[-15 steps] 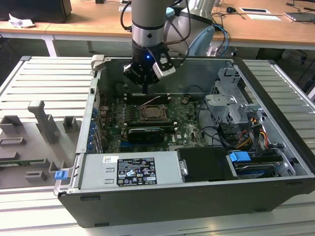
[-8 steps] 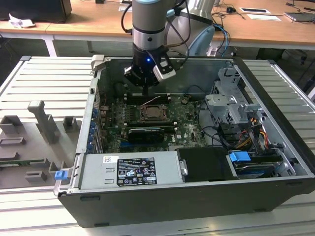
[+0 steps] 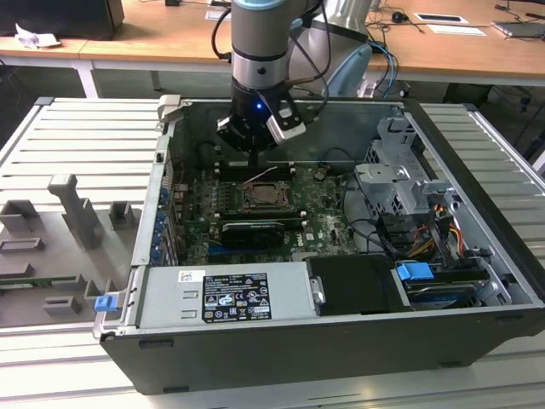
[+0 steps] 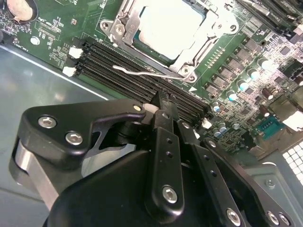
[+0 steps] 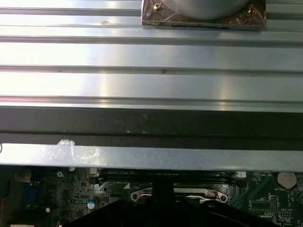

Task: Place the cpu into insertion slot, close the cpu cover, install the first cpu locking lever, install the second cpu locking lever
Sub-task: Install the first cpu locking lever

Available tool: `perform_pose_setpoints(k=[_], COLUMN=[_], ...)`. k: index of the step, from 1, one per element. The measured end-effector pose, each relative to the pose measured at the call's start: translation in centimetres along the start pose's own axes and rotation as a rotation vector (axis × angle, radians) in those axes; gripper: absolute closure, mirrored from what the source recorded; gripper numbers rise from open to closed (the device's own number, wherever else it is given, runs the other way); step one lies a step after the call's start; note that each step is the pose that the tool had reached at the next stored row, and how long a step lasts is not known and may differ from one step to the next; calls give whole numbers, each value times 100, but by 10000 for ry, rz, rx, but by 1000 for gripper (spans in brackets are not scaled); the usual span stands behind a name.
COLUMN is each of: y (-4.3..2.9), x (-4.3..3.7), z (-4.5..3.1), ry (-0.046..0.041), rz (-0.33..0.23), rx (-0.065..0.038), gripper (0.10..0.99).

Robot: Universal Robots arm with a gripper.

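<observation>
The claw (image 4: pixel 164 105) is hovering with its fingers pressed together, gripping nothing. Just beyond its tips 1 thin locking lever (image 4: pixel 142 72) is lying loose. Farther ahead the cpu (image 4: pixel 166 22) is sitting in the insertion slot (image 3: pixel 263 198), with the cpu cover (image 4: pixel 124 28) lying flat around it.

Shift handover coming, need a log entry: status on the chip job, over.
Tool shut, empty, tip beside the loose lever. Chip seated, cover down over it. Memory slots right under the tool.

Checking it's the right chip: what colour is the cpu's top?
The cpu top is pale silvery-white, clearest in the second wrist view.
</observation>
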State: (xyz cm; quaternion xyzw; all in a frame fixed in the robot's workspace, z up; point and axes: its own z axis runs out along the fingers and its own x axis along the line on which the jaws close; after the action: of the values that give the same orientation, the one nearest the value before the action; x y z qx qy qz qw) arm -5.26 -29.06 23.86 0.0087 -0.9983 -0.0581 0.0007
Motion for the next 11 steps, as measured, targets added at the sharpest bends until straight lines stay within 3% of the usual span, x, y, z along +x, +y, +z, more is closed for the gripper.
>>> perform_pose_setpoints(k=[11], y=[-8], x=[-66], z=[57], ry=[27], rz=[-263], rx=[0], gripper=[980])
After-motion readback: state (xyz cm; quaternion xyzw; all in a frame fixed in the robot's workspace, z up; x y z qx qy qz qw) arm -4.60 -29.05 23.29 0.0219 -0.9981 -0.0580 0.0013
